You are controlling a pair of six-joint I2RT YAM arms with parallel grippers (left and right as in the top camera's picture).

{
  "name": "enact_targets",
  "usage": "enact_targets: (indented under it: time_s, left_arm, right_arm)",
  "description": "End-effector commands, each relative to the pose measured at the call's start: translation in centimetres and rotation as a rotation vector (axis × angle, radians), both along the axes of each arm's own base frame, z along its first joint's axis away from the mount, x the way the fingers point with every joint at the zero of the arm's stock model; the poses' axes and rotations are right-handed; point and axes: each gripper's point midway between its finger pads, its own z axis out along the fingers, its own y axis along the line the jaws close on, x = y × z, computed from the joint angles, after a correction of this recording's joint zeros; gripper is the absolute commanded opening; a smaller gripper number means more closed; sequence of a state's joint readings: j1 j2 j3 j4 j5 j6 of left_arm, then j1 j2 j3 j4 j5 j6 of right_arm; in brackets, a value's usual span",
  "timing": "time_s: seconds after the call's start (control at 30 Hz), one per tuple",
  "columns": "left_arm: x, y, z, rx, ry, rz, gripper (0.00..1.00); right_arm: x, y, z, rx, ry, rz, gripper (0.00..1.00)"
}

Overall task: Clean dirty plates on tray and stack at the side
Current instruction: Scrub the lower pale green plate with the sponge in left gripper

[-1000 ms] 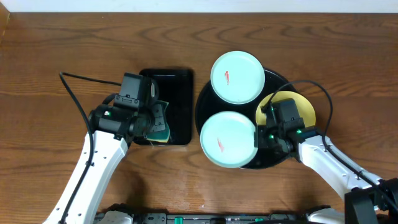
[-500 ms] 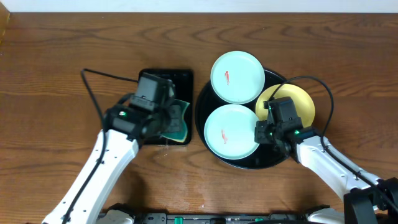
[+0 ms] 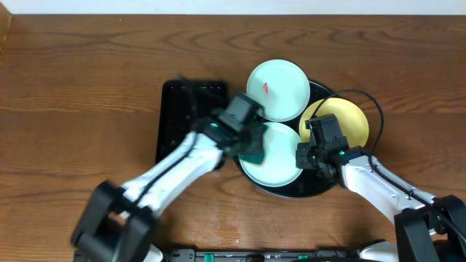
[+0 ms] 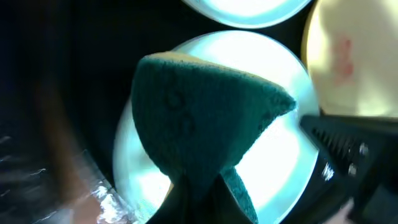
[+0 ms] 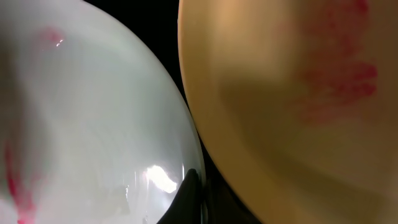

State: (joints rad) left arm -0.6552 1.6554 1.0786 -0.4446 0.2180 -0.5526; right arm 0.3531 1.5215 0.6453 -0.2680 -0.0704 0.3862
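– On the round tray (image 3: pixel 287 192), how much room do I have?
– Little. From overhead I see all three plates crowded on it. The far mint plate (image 3: pixel 277 90) overhangs the far rim and the yellow plate (image 3: pixel 348 120) overhangs the right rim. The near mint plate (image 3: pixel 280 169) sits in front of the far one and left of the yellow one, nearly touching both. The rectangular tray (image 3: pixel 182 109) lies just beside the round one on the left. Beyond that, the desk (image 3: pixel 87 73) is bare wood to the left and far side.
– What do the wrists add?
– My left wrist view shows the green sponge (image 4: pixel 205 118) over the middle of the near mint plate, and a red smear on the yellow plate. I cannot tell whether the sponge touches the plate. My right wrist view shows red streaks on the mint plate's surface, and black tray in the thin gap between the two rims.
– And the claws?
– My left claw (image 3: pixel 246 142) is pinching the sponge, with its arm reaching across the tray's left edge. My right claw (image 3: pixel 302 156) is pressed together on the near mint plate's right rim, and one dark fingertip (image 5: pixel 189 190) shows at that edge.
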Motion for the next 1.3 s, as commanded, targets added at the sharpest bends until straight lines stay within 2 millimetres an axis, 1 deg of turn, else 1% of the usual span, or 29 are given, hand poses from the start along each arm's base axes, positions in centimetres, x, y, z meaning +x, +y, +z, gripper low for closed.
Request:
enact_targets:
  time_s: [0.0, 0.17, 0.2, 0.27, 0.3, 0.37, 0.43, 0.5, 0.6, 0.67, 0.73, 0.77, 0.9, 0.97, 1.0, 1.13, 1.2, 1.27]
  left_arm:
    - [-0.4, -2.8, -2.9, -0.036, 0.090, 0.056, 0.08]
    - [-1.4, -7.2, -6.6, -0.178, 0.214, -0.003, 0.07]
    - [-1.7, -7.3, -7.5, -0.181, 0.241, -0.002, 0.07]
    - [-1.9, -6.9, -8.9, -0.156, 0.271, 0.011, 0.07]
    - [-1.9, -6.4, -9.5, -0.137, 0.277, 0.017, 0.07]
    - [-1.5, -4.5, -10.4, -0.067, 0.279, 0.063, 0.07]
    - [-0.7, -1.6, -10.6, 0.043, 0.262, 0.135, 0.07]
    - [0.1, 1.6, -10.3, 0.172, 0.228, 0.203, 0.07]
    - [0.8, 5.4, -9.0, 0.341, 0.173, 0.260, 0.08]
    - [1.1, 7.2, -8.1, 0.434, 0.140, 0.280, 0.07]
    - [1.2, 8.0, -7.6, 0.478, 0.123, 0.289, 0.08]
    - [1.2, 8.0, -7.5, 0.481, 0.122, 0.284, 0.07]
    - [1.2, 7.5, -7.5, 0.474, 0.113, 0.273, 0.07]
    - [1.5, 6.3, -7.6, 0.428, 0.102, 0.264, 0.08]
    - [1.8, 5.5, -7.5, 0.391, 0.099, 0.257, 0.07]
    - [2.4, 0.1, -7.2, 0.164, 0.103, 0.184, 0.07]
    - [2.1, -2.5, -6.9, 0.055, 0.121, 0.135, 0.07]
    - [1.7, -4.7, -6.5, -0.030, 0.138, 0.087, 0.07]
  right_arm:
    - [-0.8, 0.1, -1.1, -0.020, 0.038, 0.010, 0.01]
    - [-0.7, 0.1, -1.1, -0.020, 0.037, 0.010, 0.01]
    - [-0.8, 0.1, -1.1, -0.020, 0.037, 0.010, 0.01]
    - [-0.8, 0.1, -1.1, -0.020, 0.038, 0.010, 0.01]
    - [-0.8, 0.1, -1.1, -0.020, 0.039, 0.010, 0.01]
    - [-0.8, 0.1, -1.1, -0.020, 0.039, 0.011, 0.01]
    - [-0.8, 0.1, -1.1, -0.020, 0.038, 0.010, 0.01]
    - [-0.8, 0.1, -1.1, -0.020, 0.038, 0.010, 0.01]
    - [-0.8, 0.1, -1.1, -0.020, 0.039, 0.010, 0.01]
    - [-0.8, 0.1, -1.1, -0.020, 0.039, 0.010, 0.01]
    - [-0.8, 0.1, -1.2, -0.021, 0.041, 0.010, 0.01]
    - [-0.9, 0.0, -1.2, -0.022, 0.042, 0.010, 0.01]
    - [-1.0, 0.0, -1.2, -0.023, 0.046, 0.010, 0.01]
    - [-0.9, 0.0, -1.2, -0.023, 0.046, 0.010, 0.01]
    - [-0.9, 0.0, -1.2, -0.023, 0.045, 0.010, 0.01]
    - [-0.9, 0.0, -1.2, -0.023, 0.045, 0.011, 0.01]
    - [-0.9, 0.0, -1.2, -0.023, 0.045, 0.010, 0.01]
    - [-0.9, 0.0, -1.2, -0.023, 0.045, 0.011, 0.01]
